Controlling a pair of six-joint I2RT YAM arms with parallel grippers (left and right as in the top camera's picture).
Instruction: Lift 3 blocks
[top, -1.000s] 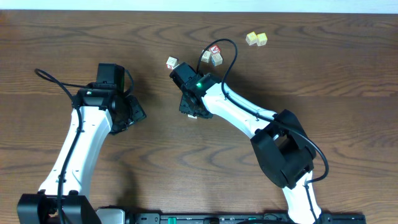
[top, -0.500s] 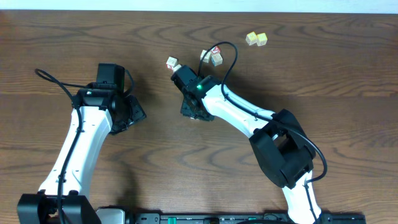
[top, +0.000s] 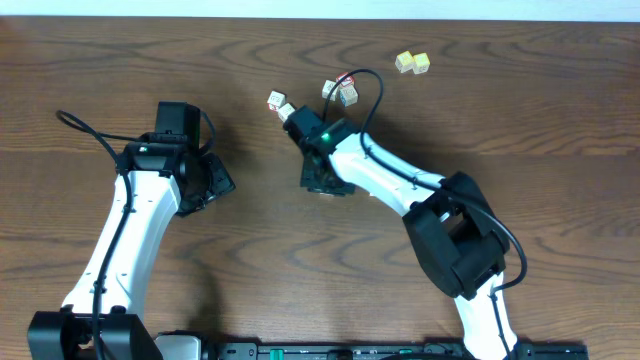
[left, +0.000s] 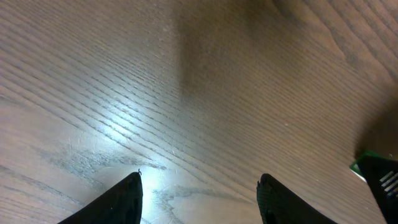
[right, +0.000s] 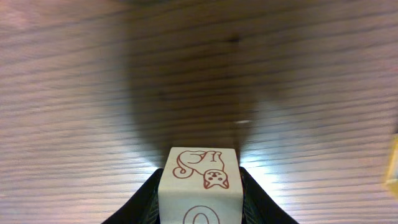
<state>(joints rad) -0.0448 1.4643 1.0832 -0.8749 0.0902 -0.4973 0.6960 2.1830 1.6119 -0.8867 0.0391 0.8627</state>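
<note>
The right fingers (right: 146, 199) pinch a whitish wooden block (right: 200, 167) from both sides, low over the brown tabletop (right: 74, 74) near its middle. Whether it clears the wood cannot be told. Its upper face carries a cat drawn in red outline, lying sideways, and the face below shows the top of a red ring, perhaps an O. Farther back, a pale block (top: 275, 99) sits with a second pale block (top: 288, 110) just beside it, their marks too small to read. The left fingers (left: 121, 199) are spread over bare wood.
</note>
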